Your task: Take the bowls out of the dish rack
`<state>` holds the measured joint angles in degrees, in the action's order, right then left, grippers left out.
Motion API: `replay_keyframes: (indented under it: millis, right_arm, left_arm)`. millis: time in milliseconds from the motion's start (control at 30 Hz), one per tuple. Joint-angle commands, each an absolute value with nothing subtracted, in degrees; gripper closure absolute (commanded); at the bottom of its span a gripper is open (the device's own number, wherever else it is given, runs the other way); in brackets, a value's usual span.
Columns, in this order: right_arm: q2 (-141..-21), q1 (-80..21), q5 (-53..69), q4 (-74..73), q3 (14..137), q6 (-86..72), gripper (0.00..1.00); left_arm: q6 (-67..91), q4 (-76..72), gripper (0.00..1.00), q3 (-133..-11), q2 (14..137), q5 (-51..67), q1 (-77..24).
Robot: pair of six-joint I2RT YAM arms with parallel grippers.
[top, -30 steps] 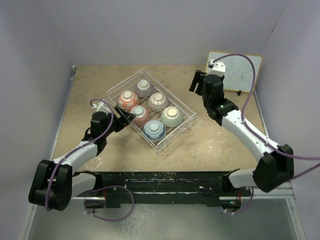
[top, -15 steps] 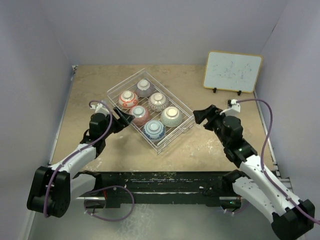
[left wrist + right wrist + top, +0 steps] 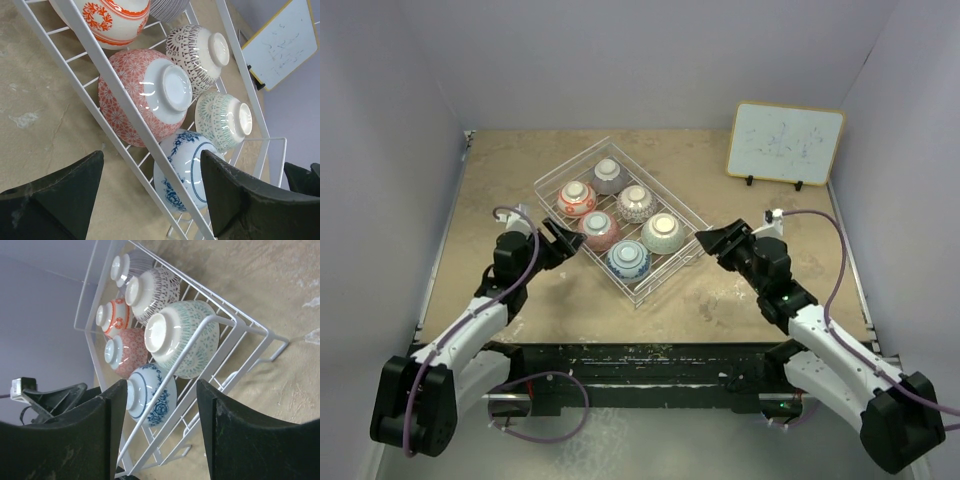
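- Rack: white wire.
- Orange bowl: white, with orange rings and bands.
- Pink bowl: red-pink flower lattice.
- Brown bowl: brown lace marks on white.
- Green bowl: pale green pattern.
- Blue bowl: blue flowers on white.
- Board: white, yellow-orange frame.

1. Saw glossy glaze, with sharp highlights, on the pink flower-patterned round ceramic bowl and the blue-and-white floral ceramic bowl.
2. Noted smooth, faintly shiny white coating on the rectangular wire dish rack.
3. Found matt, mottled beige stone-look on the table top.
4. Made out matt, slightly grainy black plastic on the left gripper and right gripper.
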<state>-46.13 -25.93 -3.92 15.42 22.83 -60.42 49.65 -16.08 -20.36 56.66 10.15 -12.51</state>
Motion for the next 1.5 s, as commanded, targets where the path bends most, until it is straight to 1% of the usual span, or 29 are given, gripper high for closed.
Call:
replay_keyframes:
  millis: [0,300,433,600,700,900,967,1133,1233,1333,1400,1467]
  right_arm:
    - [-50.23,-26.1,-2.0,21.4,25.45,-62.36,0.42]
    - [-56.12,-26.1,-1.32,22.6,27.64,-61.09,0.5]
    - [-59.63,-26.1,1.2,21.37,28.69,-60.83,0.59]
    - [-60.21,-26.1,1.79,20.95,28.59,-60.71,0.67]
    - [-60.34,-26.1,1.22,21.53,29.04,-61.36,0.76]
    - [-63.48,-25.61,-2.82,16.91,35.1,-56.79,0.88]
    - [-65.51,-24.12,-2.02,15.57,37.29,-55.85,0.92]
    - [-70.31,-19.18,1.96,18.19,39.9,-54.8,0.94]
    - [-74.14,-17.33,0.9,17.66,43.91,-51.92,0.94]
    - [-80.61,-16.38,-0.98,15.82,49.8,-48.42,0.94]
    - [-85.26,-15.83,-3.21,13.48,54.61,-46.62,0.94]
    - [-89.42,-15.21,-3.09,12.05,59.81,-45.13,0.92]
  left_arm:
    - [47.48,-13.62,0.2,-21.72,54.01,9.28,-12.46]
    - [46.67,-9.42,0.2,-22.16,50.28,7.09,-12.48]
    - [46.59,-8.84,0.19,-21.96,49.94,7.03,-12.48]
    - [48.23,-9.18,0.16,-21.46,50.01,7.3,-12.48]
    - [48.51,-8.96,0.16,-21.62,49.89,7.6,-12.48]
    - [48.12,-6.02,0.16,-21.96,47.59,6.42,-12.48]
    - [47.81,-5.45,0.16,-21.94,47.01,6.24,-12.48]
    - [47.22,-3.51,0.15,-21.42,44.41,6.56,-12.48]
    - [46.43,-3.01,0.15,-21.34,42.99,6.43,-12.48]
    - [44.94,-2.85,0.14,-22.31,43.24,7.6,-12.48]
    - [43.92,-5.0,0.11,-22.13,43.69,9.43,-12.48]
    - [44.33,-7.26,0.09,-22.01,44.61,8.82,-12.47]
